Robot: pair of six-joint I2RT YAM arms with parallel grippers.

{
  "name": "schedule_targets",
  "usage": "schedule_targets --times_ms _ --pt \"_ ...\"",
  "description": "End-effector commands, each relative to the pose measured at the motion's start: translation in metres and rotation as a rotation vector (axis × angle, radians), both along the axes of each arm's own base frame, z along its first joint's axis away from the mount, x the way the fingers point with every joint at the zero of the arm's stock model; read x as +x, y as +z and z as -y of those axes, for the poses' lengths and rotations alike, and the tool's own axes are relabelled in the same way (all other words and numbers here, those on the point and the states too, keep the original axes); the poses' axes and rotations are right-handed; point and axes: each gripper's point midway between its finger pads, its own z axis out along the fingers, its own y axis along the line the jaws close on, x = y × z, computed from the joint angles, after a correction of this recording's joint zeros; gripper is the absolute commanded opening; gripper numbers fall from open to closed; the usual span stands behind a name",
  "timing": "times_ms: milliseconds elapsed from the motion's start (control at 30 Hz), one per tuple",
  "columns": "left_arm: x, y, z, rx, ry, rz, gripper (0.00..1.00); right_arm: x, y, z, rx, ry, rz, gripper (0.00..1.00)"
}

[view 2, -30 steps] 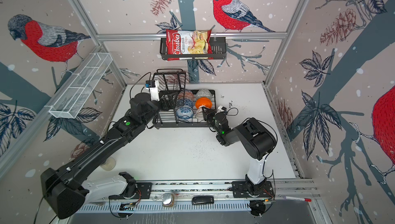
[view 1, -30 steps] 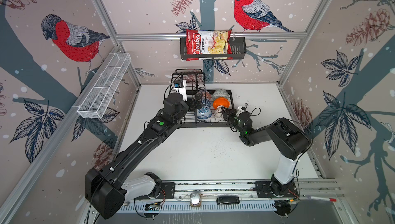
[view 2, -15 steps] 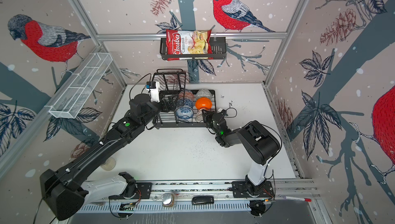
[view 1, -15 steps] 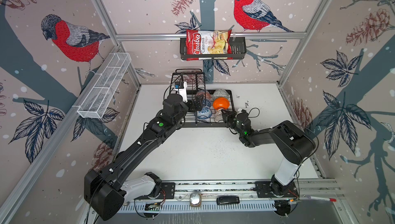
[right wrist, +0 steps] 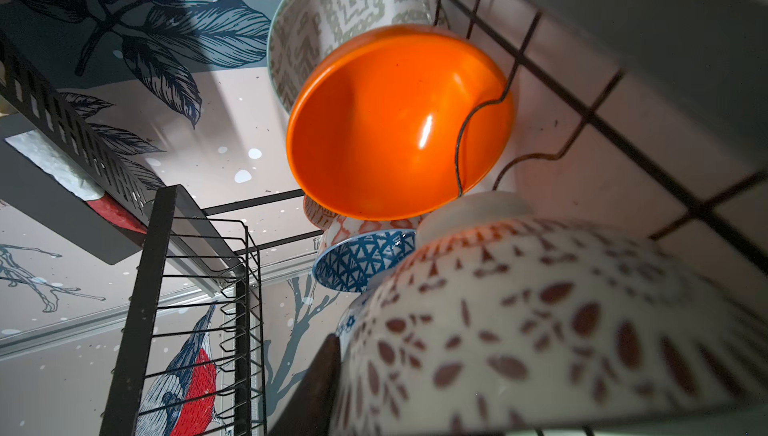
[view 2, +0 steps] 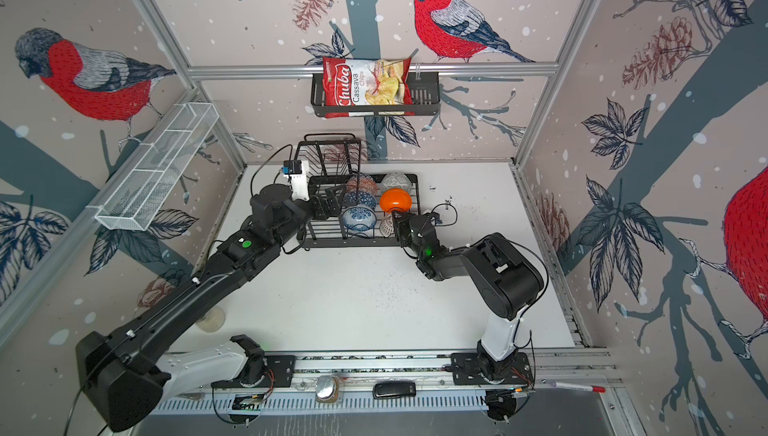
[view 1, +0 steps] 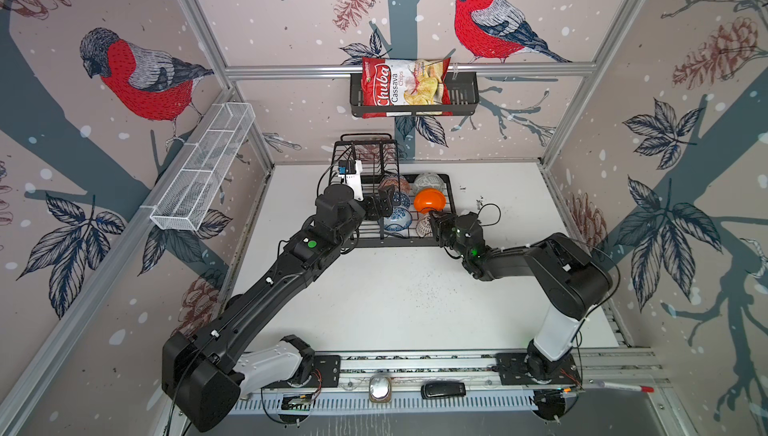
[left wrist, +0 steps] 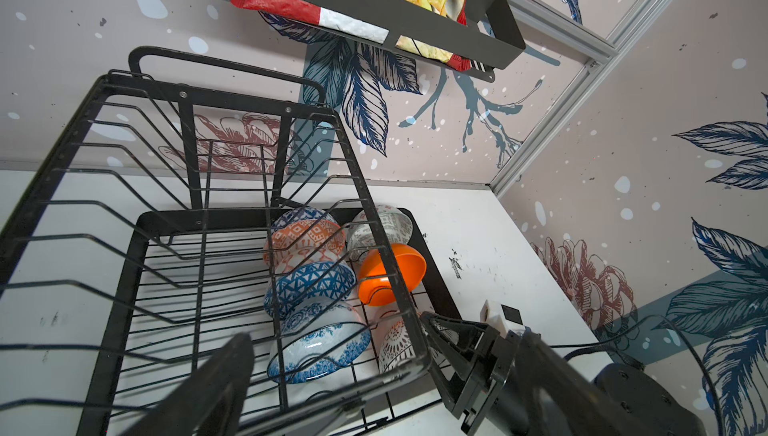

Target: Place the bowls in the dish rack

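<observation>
- Loading, final stage: white lattice bowl point(view 1: 424, 226) on edge in the near right slot of the dish rack point(view 1: 399, 243), foot close against the plain orange bowl point(view 1: 429, 201) just beyond it; blue-white floral bowl point(view 1: 398, 219), blue triangle bowl point(view 1: 402, 200), orange-white bowl point(view 1: 392, 183) and grey-white bowl point(view 1: 428, 182) racked further left and back.
- Right gripper point(view 1: 436, 221) at the lattice bowl's rim, one finger point(right wrist: 316, 384) beside its wall in the right wrist view; pinching or already slackened, impossible to tell.
- Left gripper point(view 1: 384, 205) spread wide and empty, close to the upper tier's near corner.
- Risk: lattice bowl dragged or tipped over the near rail, through a pull-back with a finger hooked on the rim; knock-on nudge to the tilted orange bowl, propped only by a wavy wire.
- Against the view a second earlier: right elbow further right and nearer, wrist lower at the near rail; left arm almost unmoved; lattice bowl slightly lower, other five bowls unchanged.
</observation>
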Motion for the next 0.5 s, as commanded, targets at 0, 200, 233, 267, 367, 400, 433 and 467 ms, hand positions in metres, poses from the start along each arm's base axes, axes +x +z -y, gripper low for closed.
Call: schedule_targets --times_ms 0,200,233,267,367,400,433,467 --pt "0.0 0.005 0.001 -0.014 -0.009 0.017 0.98 0.0 0.008 0.001 -0.018 0.003 0.023 0.4" --pt "0.0 0.002 0.003 -0.022 -0.019 0.01 0.98 0.002 0.024 0.008 -0.04 -0.009 0.059 0.48" --pt "0.0 0.002 0.004 -0.023 -0.019 0.01 0.98 0.002 0.026 0.008 -0.039 -0.008 0.063 0.49" --pt "0.0 0.003 0.004 -0.025 -0.019 0.01 0.98 0.002 0.027 0.009 -0.039 -0.009 0.065 0.5" --pt "0.0 0.004 0.002 -0.025 -0.012 0.014 0.98 0.002 0.031 0.009 -0.044 -0.007 0.068 0.55" --pt "0.0 0.003 0.002 -0.022 -0.012 0.013 0.98 0.001 0.032 0.009 -0.047 -0.005 0.068 0.56" --pt "0.0 0.002 0.001 -0.019 -0.008 0.013 0.98 0.0 0.032 0.01 -0.05 -0.004 0.067 0.56" --pt "0.001 0.003 -0.001 -0.015 -0.003 0.017 0.98 -0.001 0.033 0.01 -0.051 -0.002 0.068 0.59"
